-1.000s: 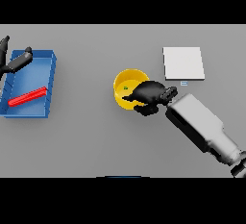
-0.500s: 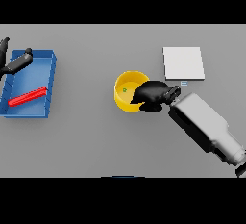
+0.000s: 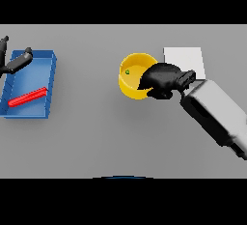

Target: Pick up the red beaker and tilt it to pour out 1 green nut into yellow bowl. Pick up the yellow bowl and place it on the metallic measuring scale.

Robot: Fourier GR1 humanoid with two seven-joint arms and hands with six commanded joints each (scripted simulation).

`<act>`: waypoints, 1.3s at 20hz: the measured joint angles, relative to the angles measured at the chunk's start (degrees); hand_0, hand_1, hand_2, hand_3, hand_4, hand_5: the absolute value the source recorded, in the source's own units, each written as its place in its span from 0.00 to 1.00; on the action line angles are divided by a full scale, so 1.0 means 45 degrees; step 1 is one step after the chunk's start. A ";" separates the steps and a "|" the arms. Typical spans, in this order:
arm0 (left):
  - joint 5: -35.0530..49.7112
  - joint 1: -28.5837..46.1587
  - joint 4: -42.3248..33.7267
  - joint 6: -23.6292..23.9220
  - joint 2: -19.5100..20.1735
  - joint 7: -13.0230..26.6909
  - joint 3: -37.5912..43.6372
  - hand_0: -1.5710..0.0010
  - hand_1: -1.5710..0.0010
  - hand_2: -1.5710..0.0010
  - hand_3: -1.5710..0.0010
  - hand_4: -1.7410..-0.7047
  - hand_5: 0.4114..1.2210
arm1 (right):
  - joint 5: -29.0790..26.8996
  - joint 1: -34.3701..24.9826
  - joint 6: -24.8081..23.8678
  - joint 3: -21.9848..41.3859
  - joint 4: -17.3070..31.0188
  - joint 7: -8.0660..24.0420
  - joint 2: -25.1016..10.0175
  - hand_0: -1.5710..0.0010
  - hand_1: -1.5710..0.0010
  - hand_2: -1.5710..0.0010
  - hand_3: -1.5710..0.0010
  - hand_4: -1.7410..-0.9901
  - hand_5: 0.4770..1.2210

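Yellow bowl [image 3: 131, 78] holds one green nut [image 3: 128, 72].

The yellow bowl [image 3: 131, 77] holds a green nut [image 3: 128, 72]. Right of it lies a pale metallic scale [image 3: 185, 60]; far left of it, a blue tray [image 3: 48, 81] carries a red beaker [image 3: 27, 97]. Table [image 3: 111, 137] grey.

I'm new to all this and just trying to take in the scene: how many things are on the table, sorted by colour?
Yellow: 1, the bowl, held by the right hand
Green: 1, the nut inside the bowl
Red: 1, the beaker lying in the tray
Blue: 1, the tray
Silver-white: 1, the scale
Total: 5
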 measured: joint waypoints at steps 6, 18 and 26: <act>-0.0107 0.0081 -0.0178 0.0151 0.0083 -0.0100 -0.0015 1.00 1.00 1.00 1.00 0.91 0.39 | -0.0298 -0.0057 0.0083 -0.0425 -0.0476 0.0033 -0.0771 0.00 0.00 0.00 0.20 0.03 1.00; -0.0011 0.0176 -0.0813 0.0311 0.0310 0.0919 -0.0047 1.00 1.00 1.00 1.00 0.88 0.44 | -0.0032 -0.1223 -0.2055 -0.1475 0.3637 -0.0346 -0.1695 0.00 0.00 0.00 0.25 0.03 1.00; -0.0033 0.0263 -0.0964 0.0372 0.0532 0.1135 0.0007 1.00 1.00 1.00 1.00 0.89 0.43 | 0.0396 -0.1714 -0.3722 -0.1394 0.7116 -0.1163 -0.1411 0.00 0.00 0.00 0.13 0.02 1.00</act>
